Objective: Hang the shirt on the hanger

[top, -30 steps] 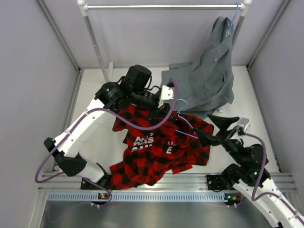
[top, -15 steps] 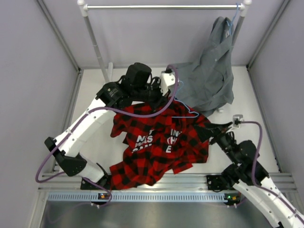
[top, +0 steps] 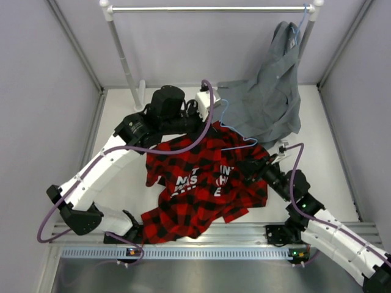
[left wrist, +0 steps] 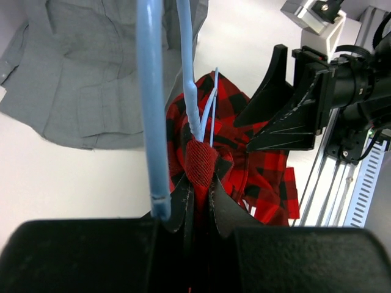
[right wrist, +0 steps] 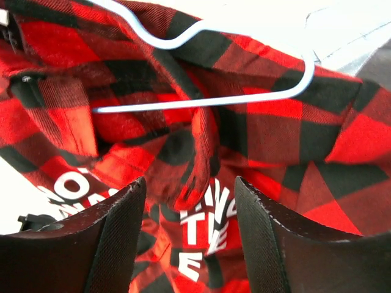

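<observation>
The red-and-black plaid shirt (top: 201,183) lies crumpled on the table, its white lettering facing up, and its top edge is lifted. My left gripper (top: 208,122) is shut on a fold of the shirt (left wrist: 200,160). The neck of the light-blue wire hanger (left wrist: 188,79) runs into the same pinch, and its hook curves over my fingers. The hanger's wire (top: 238,141) lies across the shirt's upper right part (right wrist: 201,101). My right gripper (top: 249,166) is open and empty, its fingers (right wrist: 116,238) spread just above the lettering (right wrist: 204,226). It also shows in the left wrist view (left wrist: 278,104).
A plain grey shirt (top: 269,104) hangs from a blue hanger on the white rail (top: 211,8) at the back right, its lower part spread on the table behind the plaid shirt. The rack's left post (top: 125,61) stands at the back. Grey walls close both sides.
My left gripper has moved back and left, pulling the hanger and the shirt's top edge with it. My right gripper has moved left and forward over the shirt, still open.
</observation>
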